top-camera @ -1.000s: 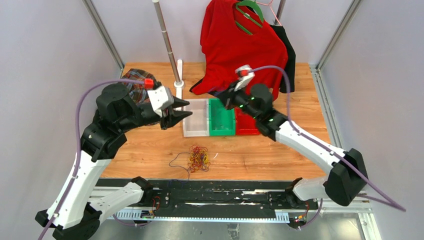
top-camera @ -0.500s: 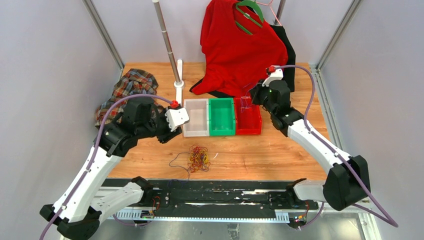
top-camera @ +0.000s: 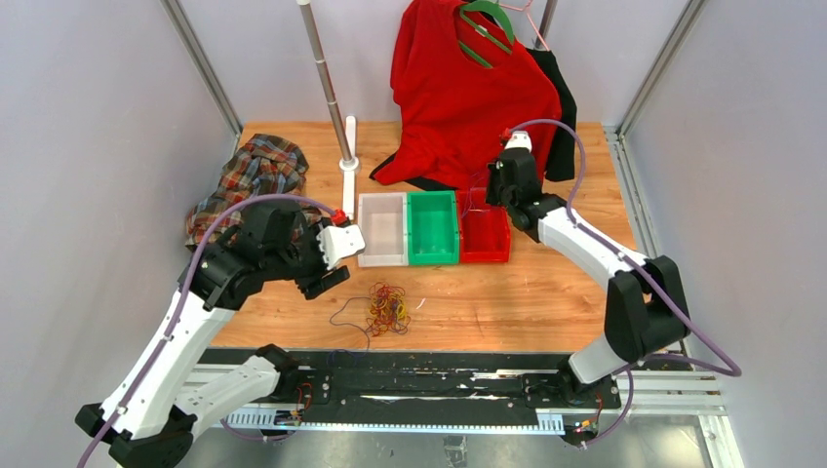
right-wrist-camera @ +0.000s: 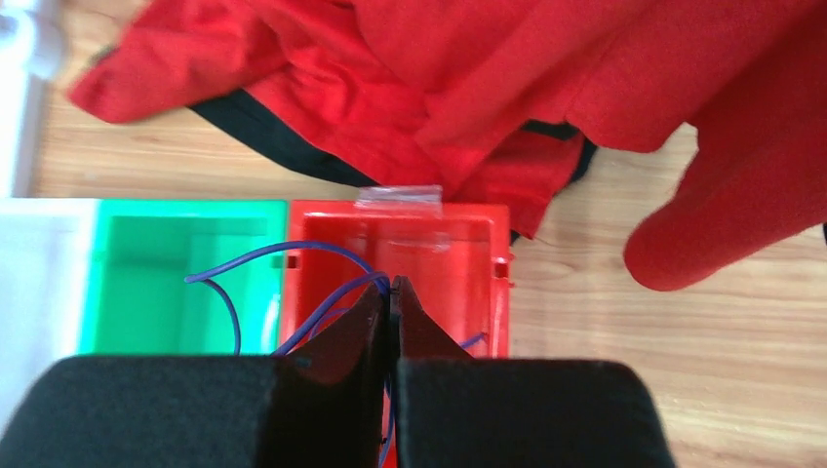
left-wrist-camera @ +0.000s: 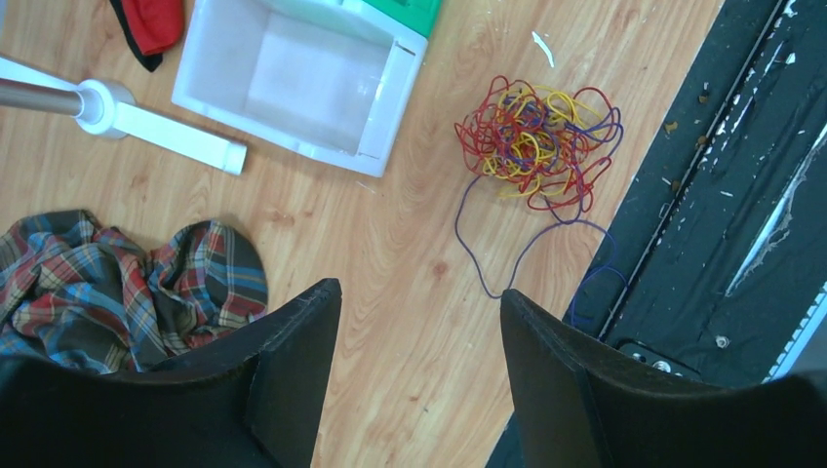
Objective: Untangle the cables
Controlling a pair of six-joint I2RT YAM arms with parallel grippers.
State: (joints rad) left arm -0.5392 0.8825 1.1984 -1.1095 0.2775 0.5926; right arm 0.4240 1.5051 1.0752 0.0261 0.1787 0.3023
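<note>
Over the red bin [right-wrist-camera: 400, 210], far right, the right tool [right-wrist-camera: 392, 288] is closed on a purple cable [right-wrist-camera: 312, 244]; earlier it was over the green bin [right-wrist-camera: 185, 210]. The left tool [left-wrist-camera: 419, 290] is now lower, open wider and empty. The cables [left-wrist-camera: 536, 136] lie unmoved on the near worktop [top-camera: 527, 302].

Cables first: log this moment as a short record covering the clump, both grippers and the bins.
clump: tangled clump of thin red, yellow and purple wires, lying on the wooden table in front of the bins
left gripper: open, empty, above bare table beside the clump
right gripper: shut on thin purple wires, above the red plastic bin
bins: white plastic bin, green plastic bin and red one, side by side
</note>
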